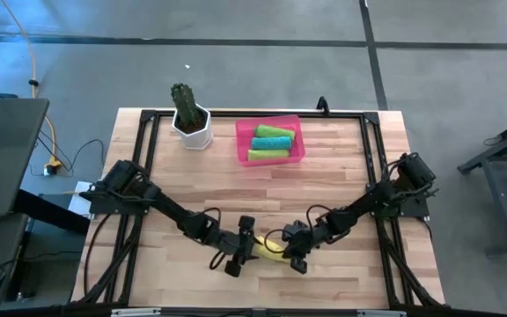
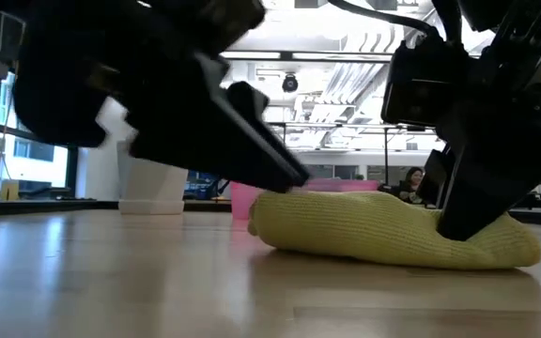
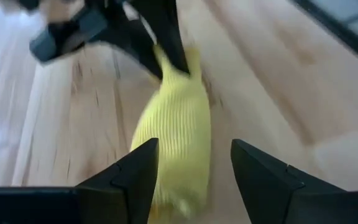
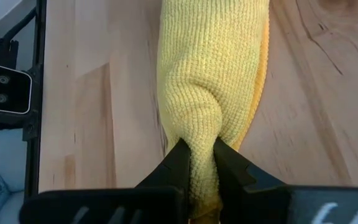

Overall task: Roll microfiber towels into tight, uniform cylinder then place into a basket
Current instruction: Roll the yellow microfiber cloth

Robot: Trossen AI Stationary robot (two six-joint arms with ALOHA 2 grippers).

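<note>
At the near edge of the table, between the two arms, the right gripper (image 4: 196, 168) is clamped on one end of the rolled yellow towel (image 4: 213, 74), its two dark fingers pinching the knit so that a narrow fold bulges up between them. Facing it from the other side, the left gripper (image 3: 194, 165) has its fingers spread apart, one on either side of the roll's other end and not pressing it. From table height the yellow towel (image 2: 383, 230) lies flat on the wood as a soft, slightly lumpy cylinder, with the right gripper bearing down on one end and the left gripper's fingers reaching in over the other. Seen from above, the roll (image 1: 268, 249) sits on the wooden table (image 1: 341, 176) between the two grippers, well apart from the pink basket (image 1: 270, 141), which stands at the far edge. Inside the basket lie three rolled towels side by side: a lime green one (image 1: 274, 131), a teal one (image 1: 271, 143) and another lime green one (image 1: 268, 154). Just beside the basket stands a white pot with a green cactus (image 1: 189, 114).
</note>
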